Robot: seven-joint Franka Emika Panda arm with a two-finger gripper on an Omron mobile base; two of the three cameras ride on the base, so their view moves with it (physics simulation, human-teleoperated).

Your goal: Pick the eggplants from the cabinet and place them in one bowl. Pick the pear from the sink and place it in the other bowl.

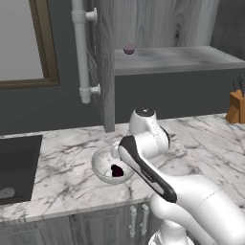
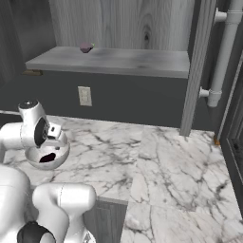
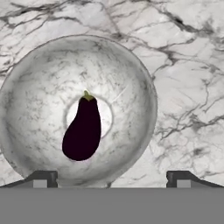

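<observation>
One dark purple eggplant [image 3: 83, 130] lies at the bottom of the pale speckled bowl [image 3: 127, 83], which stands on the marble counter [image 1: 72, 158]. My gripper [image 3: 111, 179] hovers right above this bowl [image 2: 33, 157] with its fingertips [image 3: 43, 178] spread wide and nothing between them. A second eggplant [image 1: 128, 49] rests on the grey shelf of the cabinet [image 1: 177, 60], far back; it also shows in the right base view [image 2: 86, 47]. The black sink [image 1: 16, 162] lies at the counter's left end. The pear and the other bowl are out of view.
The cabinet's grey wood door [image 1: 104, 67] stands open, edge-on, behind the bowl. A white handle [image 1: 81, 52] runs down the door. A wooden knife block [image 1: 237, 106] stands at the counter's far right. A wall outlet [image 2: 84, 96] sits under the shelf.
</observation>
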